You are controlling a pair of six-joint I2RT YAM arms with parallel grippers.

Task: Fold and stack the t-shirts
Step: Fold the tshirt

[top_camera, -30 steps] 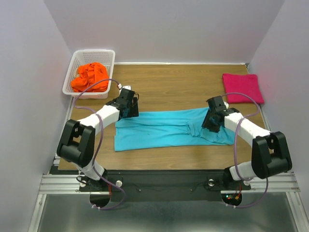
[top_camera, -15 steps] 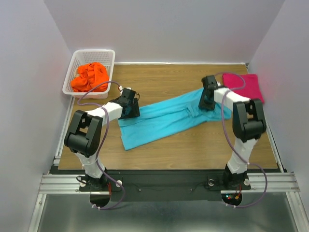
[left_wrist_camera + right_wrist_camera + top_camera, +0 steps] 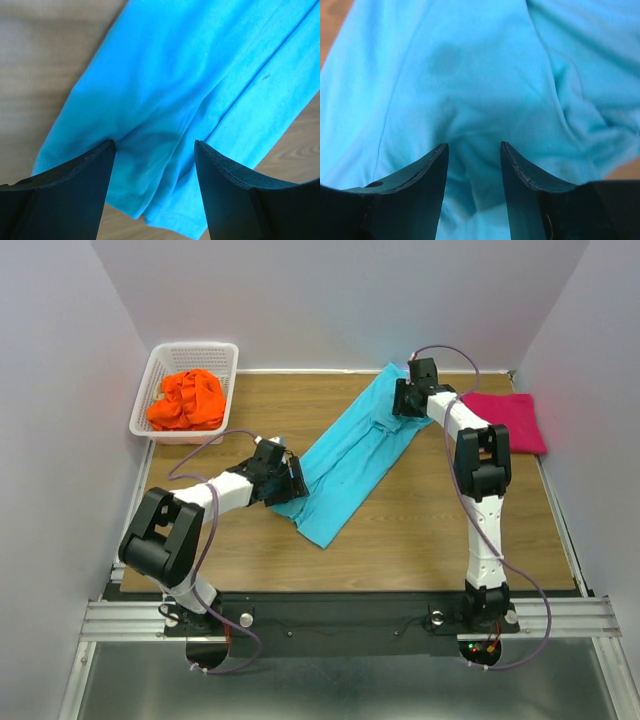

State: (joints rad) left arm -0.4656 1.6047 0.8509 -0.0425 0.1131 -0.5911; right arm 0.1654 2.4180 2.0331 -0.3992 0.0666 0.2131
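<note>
the turquoise shirt (image 3: 350,455) lies as a long band slanting across the table (image 3: 430,520), its long axis running from near-left to far-right. each end sits under a claw: the left gripper (image 3: 285,480) at the near-left end, the right gripper (image 3: 408,400) at the far end by the back wall, just beside the folded pink shirt (image 3: 505,422). the orange shirt (image 3: 185,398) lies crumpled in the basket (image 3: 195,345).

the overhead view gives the slant and both ends but hides the jaws. the left wrist view shows its fingers (image 3: 75,185) spread wide, cloth puckering into the gap. the right wrist view shows a narrower gap with a ridge of cloth in it — whether it bites, i cannot tell.
</note>
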